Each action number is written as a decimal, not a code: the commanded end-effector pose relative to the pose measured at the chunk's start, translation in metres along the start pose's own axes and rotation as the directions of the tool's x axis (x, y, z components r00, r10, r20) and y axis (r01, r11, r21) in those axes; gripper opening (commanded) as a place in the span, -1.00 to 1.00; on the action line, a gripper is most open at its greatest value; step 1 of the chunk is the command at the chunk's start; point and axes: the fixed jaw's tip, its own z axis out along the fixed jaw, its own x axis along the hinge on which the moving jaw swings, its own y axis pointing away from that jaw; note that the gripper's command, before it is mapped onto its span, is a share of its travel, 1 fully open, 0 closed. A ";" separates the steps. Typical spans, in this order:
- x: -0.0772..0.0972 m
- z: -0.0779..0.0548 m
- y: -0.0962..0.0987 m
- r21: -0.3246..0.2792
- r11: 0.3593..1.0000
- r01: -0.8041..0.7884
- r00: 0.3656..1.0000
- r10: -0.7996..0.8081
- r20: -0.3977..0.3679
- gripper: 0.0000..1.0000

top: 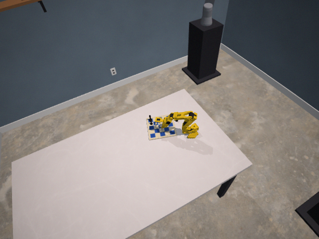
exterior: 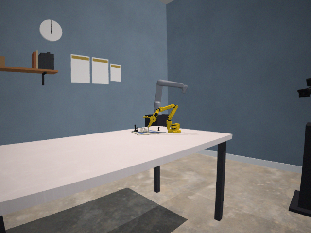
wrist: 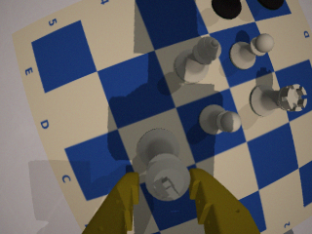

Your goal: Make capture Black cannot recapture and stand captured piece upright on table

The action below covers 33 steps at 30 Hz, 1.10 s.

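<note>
The chessboard (top: 157, 134) (wrist: 54, 104) bears the pieces. The white king (wrist: 158, 141) stands on C4. My gripper (top: 162, 126) (exterior: 148, 126) (wrist: 164, 179) is slightly open around the king's head, with a finger on either side and a small gap showing at the left. A white bishop (wrist: 190, 68) stands on D3, white pawns (wrist: 242, 56) (wrist: 212, 119) on D2 and C3, and a white rook (wrist: 262, 101) on C2. Two black bases (wrist: 226, 7) (wrist: 271, 2) show on E2 and E1, their tops cut off.
A tall black piece (top: 150, 118) (exterior: 135, 127) stands at the board's far corner. Another black piece (exterior: 158, 128) stands nearer the arm's base. The white table (top: 97, 175) (exterior: 100, 155) extends well beyond the board. The bishop and C3 pawn stand close to the king.
</note>
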 end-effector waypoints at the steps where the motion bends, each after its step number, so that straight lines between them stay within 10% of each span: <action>1: -0.010 -0.011 0.001 -0.004 1.000 -0.005 1.000 0.005 0.024 -0.76; 33: -0.031 -0.052 0.001 -0.004 1.000 -0.005 1.000 0.005 0.025 -0.76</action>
